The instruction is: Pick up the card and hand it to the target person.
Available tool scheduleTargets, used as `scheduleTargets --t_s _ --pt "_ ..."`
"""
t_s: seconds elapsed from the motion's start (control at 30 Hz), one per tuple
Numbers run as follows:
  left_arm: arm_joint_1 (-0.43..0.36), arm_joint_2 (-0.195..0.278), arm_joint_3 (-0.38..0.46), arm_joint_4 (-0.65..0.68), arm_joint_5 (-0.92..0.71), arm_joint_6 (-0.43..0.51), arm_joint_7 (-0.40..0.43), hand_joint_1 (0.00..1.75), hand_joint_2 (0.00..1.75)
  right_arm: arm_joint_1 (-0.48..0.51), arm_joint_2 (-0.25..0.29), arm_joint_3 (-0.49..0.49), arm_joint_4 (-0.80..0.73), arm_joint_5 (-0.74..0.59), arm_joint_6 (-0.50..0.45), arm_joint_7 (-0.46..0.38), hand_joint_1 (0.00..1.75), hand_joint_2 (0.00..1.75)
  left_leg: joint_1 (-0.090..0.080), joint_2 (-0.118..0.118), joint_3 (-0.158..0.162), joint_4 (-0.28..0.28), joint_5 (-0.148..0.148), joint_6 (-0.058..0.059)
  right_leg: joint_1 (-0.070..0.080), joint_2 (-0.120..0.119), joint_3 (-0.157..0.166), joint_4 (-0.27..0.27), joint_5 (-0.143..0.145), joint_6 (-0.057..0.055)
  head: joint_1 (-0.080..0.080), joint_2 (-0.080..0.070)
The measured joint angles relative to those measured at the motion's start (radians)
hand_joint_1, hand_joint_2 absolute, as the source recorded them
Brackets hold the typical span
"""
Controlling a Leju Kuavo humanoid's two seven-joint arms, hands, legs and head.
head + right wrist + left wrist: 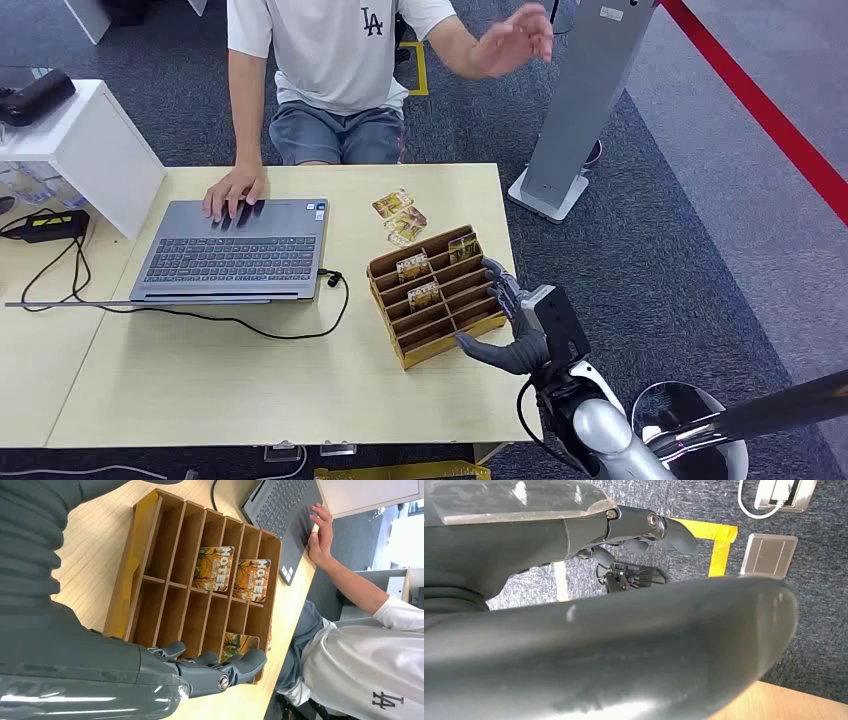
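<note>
While the right hand (pixel 512 322) rests at the wooden rack (pixel 432 336), fingers apart, holding nothing, 3 orange "HOTEL" cards (pixel 214 568) stand in its slots; 3 more lie on table (pixel 240 380) nearby. Left hand (pixel 644 530): fingers stretched out, empty.

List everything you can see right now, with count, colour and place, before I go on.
Card rack: one, wooden, on the table's right part.
Cards in rack: three, orange "HOTEL" print, standing in slots.
Loose cards: about three, same print, flat on the table behind the rack.
Laptop: one, grey, open, left of the rack.
Cable: one, black, plugged into the laptop.
Table: light wood.
Post: one, grey, on the carpet to the right.
Person: one, white shirt, across the table, one hand on the laptop.
Right robot hand: grey, fingers at the rack's right end.
</note>
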Motion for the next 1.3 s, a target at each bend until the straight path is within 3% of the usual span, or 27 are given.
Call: scheduleTargets --t_s 0.07,0.13,0.17,0.33,0.43,0.6,0.83,0.93,1.1,1.17,1.3 --pt "0.000 0.000 0.000 0.000 0.000 0.000 0.001 0.00 0.00 0.000 0.000 0.000 0.000 0.004 0.000 0.001 0.64 1.75 0.000 0.000 0.000 0.000 0.000 0.000 0.000 0.000 0.000 0.000 0.000 0.000 0.000 0.000" --pt "0.000 0.000 0.000 0.000 0.000 0.001 0.002 0.00 0.00 -0.001 0.000 0.000 0.000 0.037 -0.006 0.017 1.44 1.75 0.000 0.000 0.000 0.000 0.000 0.000 0.000 0.000 0.000 0.000 0.000 0.000 0.000 0.000" --pt "0.000 0.000 0.000 0.000 0.001 0.002 0.003 0.00 0.00 -0.003 0.000 0.001 -0.001 0.085 -0.015 0.039 1.61 1.75 0.000 0.000 0.000 0.000 0.000 0.000 0.000 0.000 0.000 0.000 0.000 0.000 0.000 0.000" --pt "0.000 0.001 0.000 0.000 0.008 0.006 0.003 0.00 0.00 -0.034 0.000 0.017 -0.012 0.540 -0.045 0.231 1.58 1.75 0.000 0.000 0.000 0.000 0.000 0.000 0.000 0.000 0.000 0.000 0.000 0.000 0.000 0.000" --pt "0.000 0.001 0.000 0.000 0.008 0.006 -0.001 0.00 0.00 -0.054 0.001 0.030 -0.030 0.764 -0.030 0.305 1.53 1.75 0.000 0.000 0.000 0.000 0.000 0.000 0.000 0.000 0.000 0.000 0.000 0.000 0.001 0.000" --pt "0.000 0.001 0.000 0.000 0.002 0.003 -0.006 0.00 0.00 -0.094 0.005 0.057 -0.062 0.935 0.019 0.362 1.58 1.75 0.000 0.000 0.000 0.000 0.000 0.000 0.000 0.000 0.000 0.000 0.000 0.000 0.000 0.000" --pt "-0.001 0.001 0.000 0.000 -0.001 0.001 -0.006 0.00 0.00 -0.172 0.021 0.131 -0.072 1.133 0.131 0.404 1.47 1.75 0.000 0.000 0.000 0.000 0.000 0.000 0.000 0.000 0.000 0.001 0.000 0.000 0.001 0.000" --pt "-0.001 0.001 0.000 0.000 0.000 0.004 -0.004 0.00 0.00 -0.214 0.037 0.179 -0.064 1.213 0.170 0.414 1.22 1.75 0.000 0.000 0.000 0.000 0.000 0.000 0.000 0.000 0.000 0.001 0.000 0.000 0.000 0.000" --pt "-0.002 0.001 0.000 0.000 0.001 0.005 -0.004 0.00 0.00 -0.269 0.058 0.246 -0.029 1.275 0.202 0.422 0.58 1.75 0.000 0.000 -0.001 0.000 0.000 0.000 0.000 0.000 0.000 0.001 0.000 0.000 0.000 0.000" --pt "-0.002 0.001 0.000 0.000 0.001 0.005 -0.005 0.00 0.00 -0.283 0.065 0.267 -0.011 1.285 0.206 0.427 0.48 1.75 0.000 0.000 -0.001 0.000 0.000 0.000 0.000 0.000 0.000 0.001 0.000 0.000 0.000 0.000" --pt "-0.002 0.001 0.000 0.000 0.001 0.005 -0.007 0.00 0.00 -0.307 0.073 0.298 0.024 1.295 0.206 0.434 0.45 1.75 0.000 0.000 -0.001 0.000 0.000 0.000 0.000 0.000 0.000 0.001 0.000 0.000 0.001 0.000"
